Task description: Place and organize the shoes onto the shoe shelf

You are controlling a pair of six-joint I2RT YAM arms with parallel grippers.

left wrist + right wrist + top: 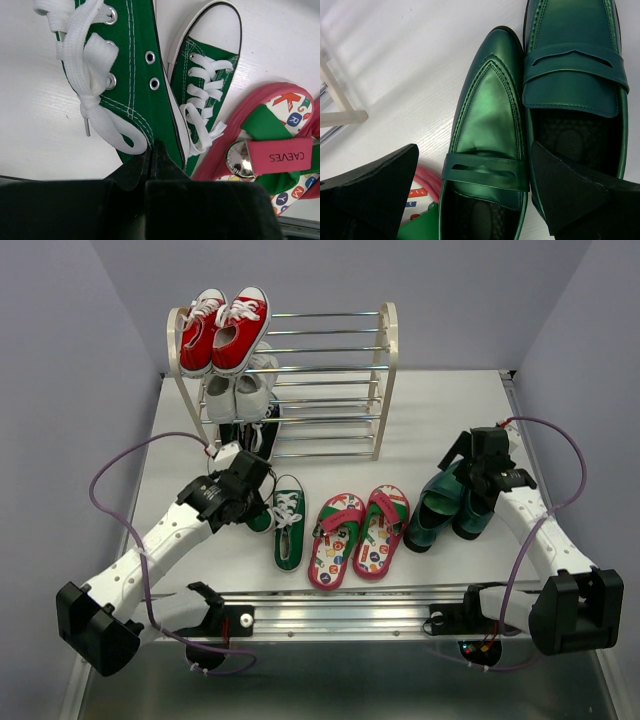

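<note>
Left wrist: left gripper jaws clamp green sneaker; right gripper jaws wide; you likely lift to shoe shelf next.

The white left arm stretches forward, its left end effector pinched onto a green canvas sneaker; the right end effector points down, fingers spread wide.

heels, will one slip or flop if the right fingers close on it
The heels shine like patent leather, so they are probably slippery for the fingers. The uppers keep a crisp moulded shape, so likely stiff, not floppy. The two seem to sit touching, so lifting one may nudge the other.
</note>
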